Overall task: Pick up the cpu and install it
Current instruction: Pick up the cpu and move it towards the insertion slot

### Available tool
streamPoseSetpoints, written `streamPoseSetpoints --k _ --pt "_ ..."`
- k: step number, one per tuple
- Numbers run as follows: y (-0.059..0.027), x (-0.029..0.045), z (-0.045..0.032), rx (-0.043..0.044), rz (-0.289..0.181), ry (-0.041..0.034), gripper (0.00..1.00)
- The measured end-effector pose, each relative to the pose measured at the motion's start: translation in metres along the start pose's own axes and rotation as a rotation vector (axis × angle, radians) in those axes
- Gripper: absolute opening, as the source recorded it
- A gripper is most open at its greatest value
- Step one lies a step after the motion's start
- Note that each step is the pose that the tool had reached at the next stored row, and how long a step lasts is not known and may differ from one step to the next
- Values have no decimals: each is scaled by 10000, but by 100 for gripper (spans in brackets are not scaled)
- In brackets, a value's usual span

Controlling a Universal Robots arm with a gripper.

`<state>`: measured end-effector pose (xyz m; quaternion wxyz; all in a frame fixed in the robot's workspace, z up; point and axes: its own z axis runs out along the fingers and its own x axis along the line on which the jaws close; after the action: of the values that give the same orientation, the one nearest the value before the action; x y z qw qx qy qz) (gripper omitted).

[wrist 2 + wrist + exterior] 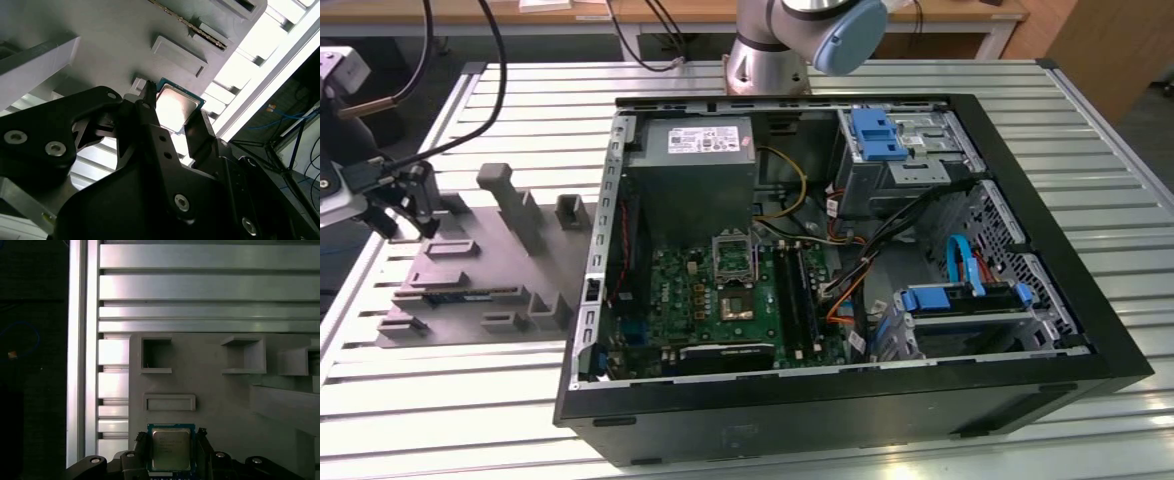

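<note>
Robot gripper (171, 442) pinching the cpu (171, 449) over a grey tray (467, 270), with an open computer case (854, 400) nearby.
Exterior view: the gripper (400, 215) hangs over the tray's far corner at the exterior view's left, well apart from the case. The case lies open on a slatted metal table (1067, 180), its green motherboard (720, 290) facing up beside cables and drive cages. First wrist view: the cpu's silvery top faces the camera between two black fingers (201, 440) pressed on opposite edges. Beyond it the tray holds a shallow rectangular recess (169, 402) and a square pocket (156, 355). Second wrist view: the cpu (175, 107) sits between the fingertips, with the tray's grey surface and a raised block (179, 54) behind it.
</note>
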<state>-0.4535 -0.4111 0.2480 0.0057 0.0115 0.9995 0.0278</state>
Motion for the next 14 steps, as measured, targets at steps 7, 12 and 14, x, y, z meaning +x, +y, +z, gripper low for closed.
streamPoseSetpoints --k 7,12,14 --pt "1 0 -18 0 0 0 47" --pt "2 -1 -29 -1 0 -1 47" --pt "2 0 -34 0 -1 -1 47"
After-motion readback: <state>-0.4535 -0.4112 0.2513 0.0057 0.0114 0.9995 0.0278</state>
